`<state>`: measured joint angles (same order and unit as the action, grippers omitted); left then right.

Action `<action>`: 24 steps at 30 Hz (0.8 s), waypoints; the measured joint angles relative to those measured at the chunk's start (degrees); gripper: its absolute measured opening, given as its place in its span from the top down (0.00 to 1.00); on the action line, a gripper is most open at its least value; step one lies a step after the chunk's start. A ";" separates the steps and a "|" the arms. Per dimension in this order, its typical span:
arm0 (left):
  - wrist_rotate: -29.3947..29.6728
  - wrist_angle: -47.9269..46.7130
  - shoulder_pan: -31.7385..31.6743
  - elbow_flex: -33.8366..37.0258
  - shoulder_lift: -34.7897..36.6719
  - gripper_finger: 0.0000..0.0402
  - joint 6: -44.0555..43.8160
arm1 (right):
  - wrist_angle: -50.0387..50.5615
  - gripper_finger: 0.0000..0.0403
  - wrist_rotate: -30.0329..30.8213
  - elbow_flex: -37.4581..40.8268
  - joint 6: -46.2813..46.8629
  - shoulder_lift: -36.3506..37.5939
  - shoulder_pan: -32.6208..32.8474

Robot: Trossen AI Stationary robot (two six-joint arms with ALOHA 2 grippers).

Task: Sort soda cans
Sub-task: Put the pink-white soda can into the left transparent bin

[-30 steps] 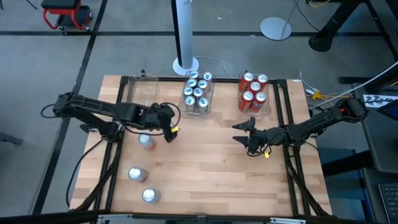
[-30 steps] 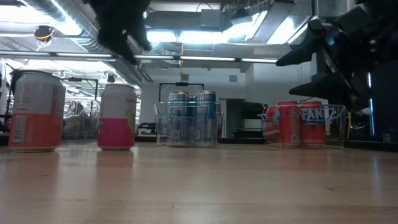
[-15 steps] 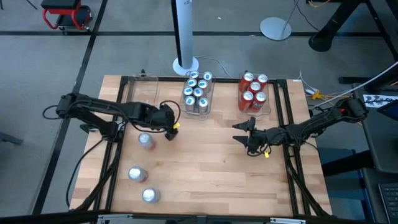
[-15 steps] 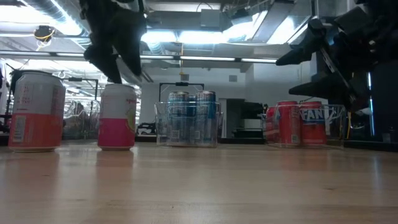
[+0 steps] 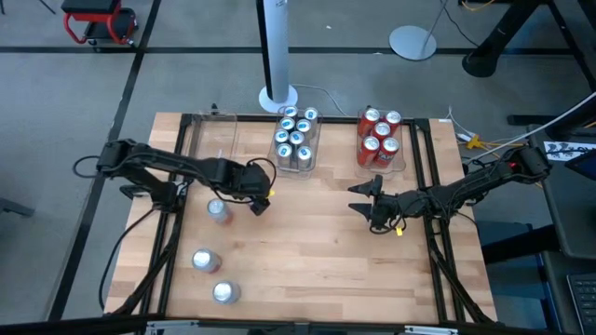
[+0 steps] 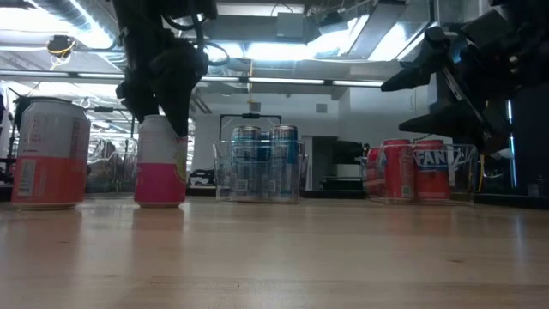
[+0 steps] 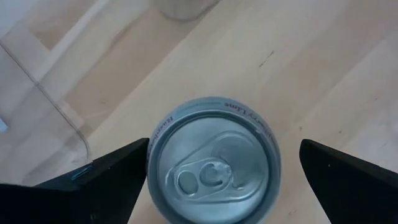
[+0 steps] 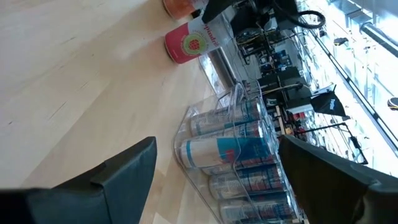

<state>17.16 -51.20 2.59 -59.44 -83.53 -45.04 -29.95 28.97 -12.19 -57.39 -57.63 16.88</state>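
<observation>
Lowered since the earlier frame, the left hand (image 5: 253,197) is held wide open over a pink-and-silver can (image 5: 218,210); blue cans fill the centre bin (image 5: 296,140), red cans the right bin (image 5: 380,141).

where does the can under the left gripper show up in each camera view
High view: the can stands left of centre on the table, beside the left gripper.
Low view: the can, pink-bottomed, second from the left.
Left wrist view: its silver top between the open fingers.
Right wrist view: far off.
Shared landmark: the bin of blue cans.
</observation>
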 joint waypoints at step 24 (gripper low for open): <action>0.93 -6.86 -0.92 -6.21 -1.03 0.27 3.07 | 0.07 0.17 0.12 -0.02 0.00 0.00 0.00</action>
<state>18.09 -58.06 1.66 -65.65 -84.57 -41.97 -29.88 29.09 -12.21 -57.39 -57.63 16.88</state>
